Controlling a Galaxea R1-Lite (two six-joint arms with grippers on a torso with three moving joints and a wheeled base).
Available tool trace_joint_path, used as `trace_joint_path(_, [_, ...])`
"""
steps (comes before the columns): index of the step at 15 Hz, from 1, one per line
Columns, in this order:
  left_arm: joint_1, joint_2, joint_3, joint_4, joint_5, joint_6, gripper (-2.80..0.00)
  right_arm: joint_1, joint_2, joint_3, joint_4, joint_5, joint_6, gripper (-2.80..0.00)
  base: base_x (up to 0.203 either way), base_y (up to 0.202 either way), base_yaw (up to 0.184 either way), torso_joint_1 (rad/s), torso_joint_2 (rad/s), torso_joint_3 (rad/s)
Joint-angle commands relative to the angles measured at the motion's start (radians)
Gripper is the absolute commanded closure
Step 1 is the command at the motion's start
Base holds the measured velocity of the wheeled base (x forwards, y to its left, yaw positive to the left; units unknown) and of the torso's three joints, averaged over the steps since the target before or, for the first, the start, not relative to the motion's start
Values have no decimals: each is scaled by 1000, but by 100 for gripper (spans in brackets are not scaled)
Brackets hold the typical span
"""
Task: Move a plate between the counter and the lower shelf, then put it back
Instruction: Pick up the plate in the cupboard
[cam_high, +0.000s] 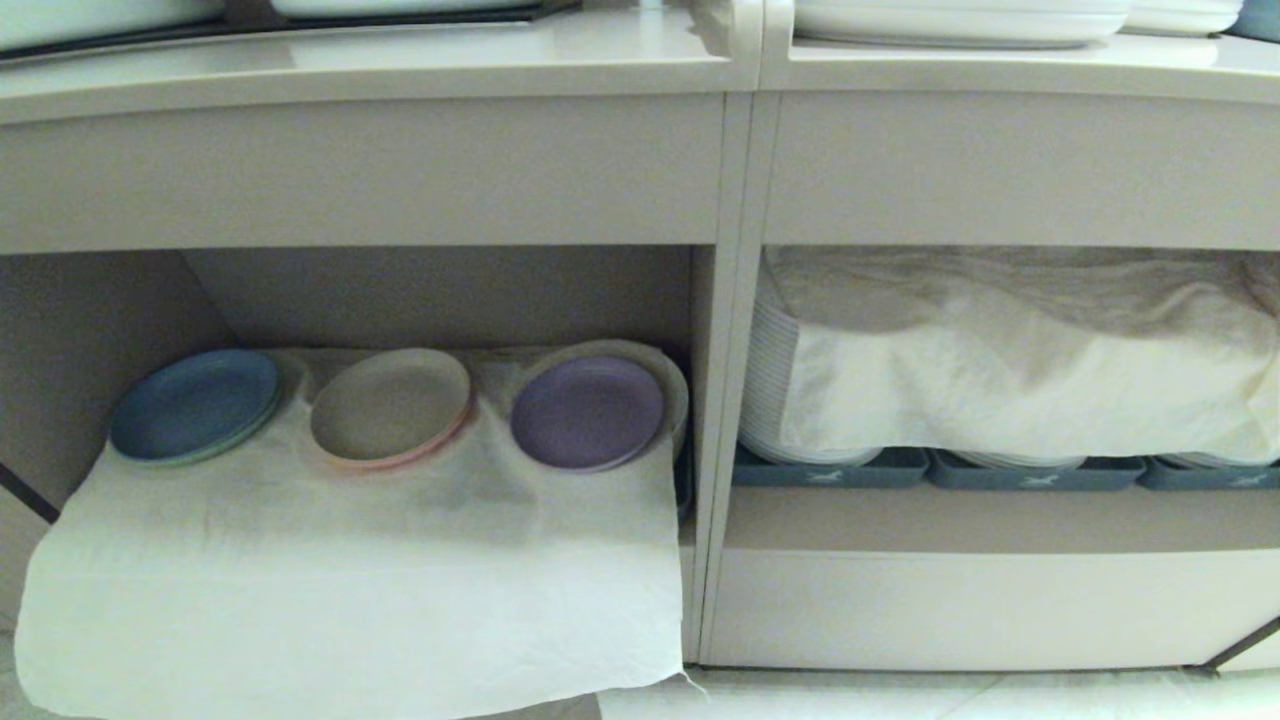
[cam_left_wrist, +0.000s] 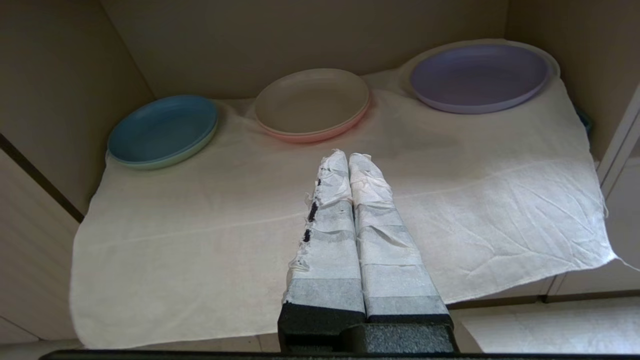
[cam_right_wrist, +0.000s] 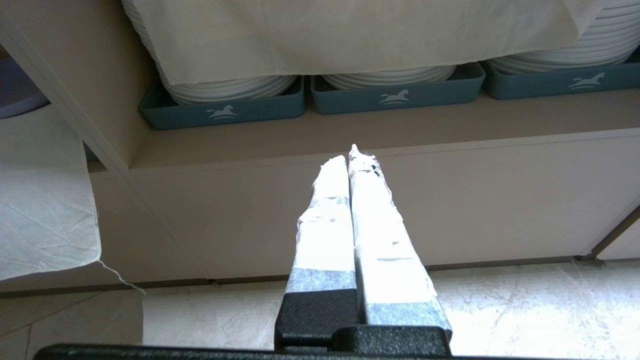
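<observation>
The left gripper, its two tape-wrapped fingers pressed together with nothing between them, hangs in front of the lower shelf, above the wrinkled white cloth that drapes out over the shelf's front edge; it touches neither the cloth nor any plate. In the left wrist view it sits at the lower centre of the frame, tips pointing toward the back of the niche.

The small round lavender plastic plate lies on the cloth at the right end of the niche, left of centre in the head view and at the upper right of the left wrist view. Beside it stands a beige plate on a pink one, then a blue plate on a green one at the far left.

The right gripper, likewise closed tight and empty, hangs before the neighbouring niche, where stacked white plates sit in blue-grey trays under another cloth. The beige counter spans the top of the head view.
</observation>
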Motion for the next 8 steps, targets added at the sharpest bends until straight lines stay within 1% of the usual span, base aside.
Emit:
trace_joint_path(1, [0,-2,0,0,4,-1,0,1,0,0,0,0,0,0,0,0,0,0,0,0])
trace_joint_path(3, [0,-2,0,2,1,-11,0,0,0,0,0,0,0,0,0,0,0,0,0,0])
trace_joint_path(8, [0,-2,-2,7,-5,-85,0,1,0,0,0,0,0,0,0,0,0,0,0,0])
